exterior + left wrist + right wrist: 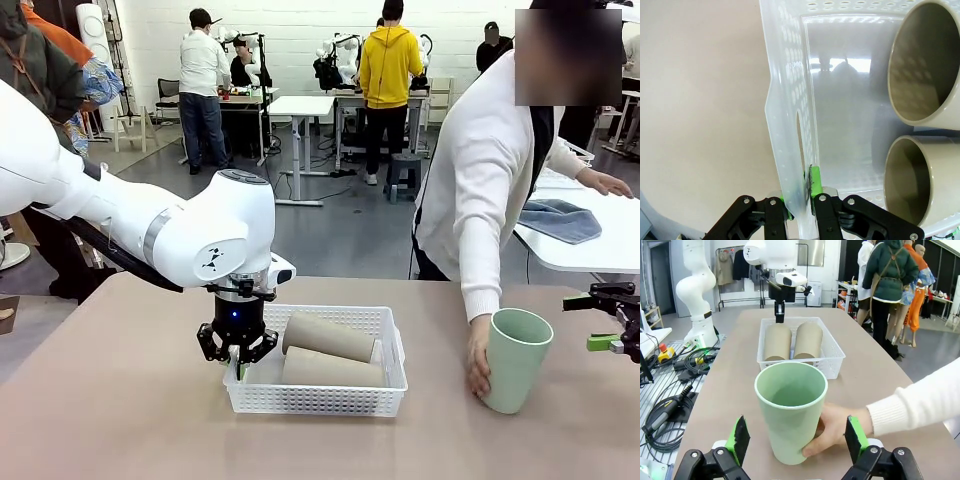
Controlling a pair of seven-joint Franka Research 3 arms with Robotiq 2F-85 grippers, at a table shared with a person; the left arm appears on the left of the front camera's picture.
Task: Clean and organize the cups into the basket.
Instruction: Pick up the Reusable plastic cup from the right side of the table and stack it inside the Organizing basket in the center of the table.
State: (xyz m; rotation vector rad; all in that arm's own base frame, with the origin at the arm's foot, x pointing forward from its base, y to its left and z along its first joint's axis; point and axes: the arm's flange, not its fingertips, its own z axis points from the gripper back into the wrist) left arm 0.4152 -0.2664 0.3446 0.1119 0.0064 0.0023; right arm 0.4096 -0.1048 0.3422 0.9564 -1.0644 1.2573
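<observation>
A matte beige-brown table (120, 400) is seen across the near half of the scene; its surface is plain and unmarked around the white perforated basket (320, 398), which is set near the middle, slightly left. Two kraft-brown cups (328, 338) are laid on their sides inside the basket, side by side with a narrow gap between them, with their open mouths turned to the left. The basket's left end wall is clamped between the green pads of the left gripper (238, 350), which is lowered onto it from above. On the right, the mint green cup (515, 355) is stood upright on the table, well apart from the basket; its lower part is clasped by the person's hand (478, 365). The right gripper (600, 322) is held just right of that cup, its jaws spread wide with nothing gripped. Behind, a second white table (600, 250) is seen at the far right, with a grey-blue cloth (560, 220) laid on it; a grey floor (320, 230) and white work tables attended by standing people (388, 70) are seen farther off, against a white brick wall.
</observation>
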